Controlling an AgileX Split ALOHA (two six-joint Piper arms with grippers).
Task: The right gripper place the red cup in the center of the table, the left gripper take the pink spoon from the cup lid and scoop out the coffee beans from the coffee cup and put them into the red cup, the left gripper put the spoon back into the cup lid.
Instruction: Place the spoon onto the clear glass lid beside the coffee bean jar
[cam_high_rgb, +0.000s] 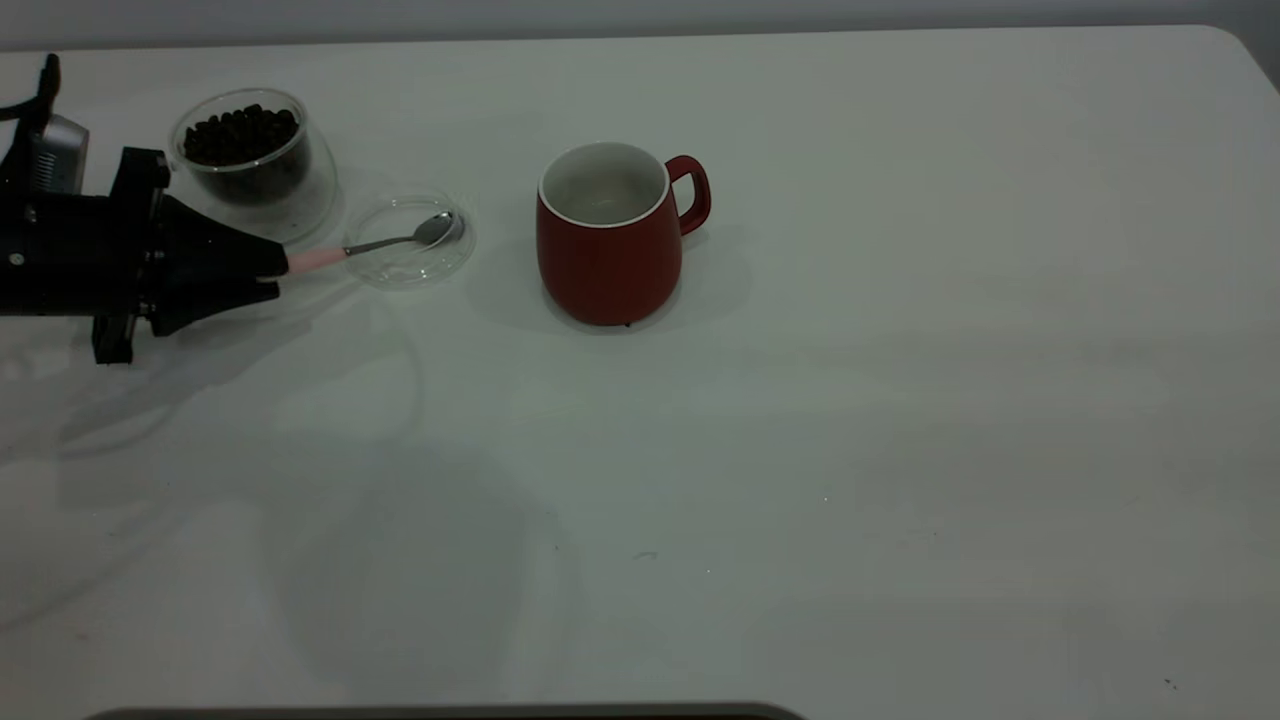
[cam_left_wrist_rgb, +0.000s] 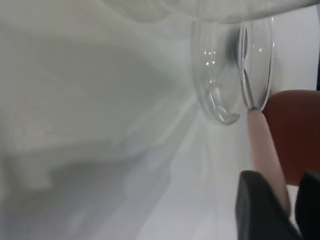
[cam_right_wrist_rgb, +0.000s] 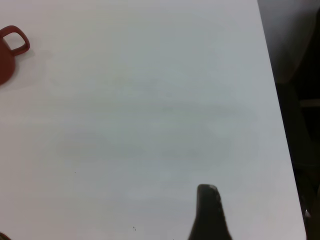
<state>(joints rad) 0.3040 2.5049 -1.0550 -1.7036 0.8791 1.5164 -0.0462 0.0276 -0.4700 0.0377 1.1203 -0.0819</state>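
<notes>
The red cup (cam_high_rgb: 610, 250) stands upright near the middle of the table (cam_high_rgb: 800, 450), handle to the right, inside white. The coffee cup (cam_high_rgb: 290, 190), clear glass, stands at the far left with coffee beans (cam_high_rgb: 240, 135) heaped in it. Just to the right of it lies the cup lid (cam_high_rgb: 400, 268). The pink spoon (cam_high_rgb: 318, 259) rests with its silver bowl in the lid and its handle sticking out leftward. My left gripper (cam_high_rgb: 280, 265) is opening at the end of that handle (cam_left_wrist_rgb: 262, 145), low over the table. My right gripper (cam_right_wrist_rgb: 210, 215) shows only as a black tip over bare table.
The table's right edge (cam_right_wrist_rgb: 280, 125) runs close beside the right gripper, with dark floor beyond. The red cup (cam_right_wrist_rgb: 7, 55) lies far from that gripper. A dark strip (cam_high_rgb: 450, 712) borders the table's front edge.
</notes>
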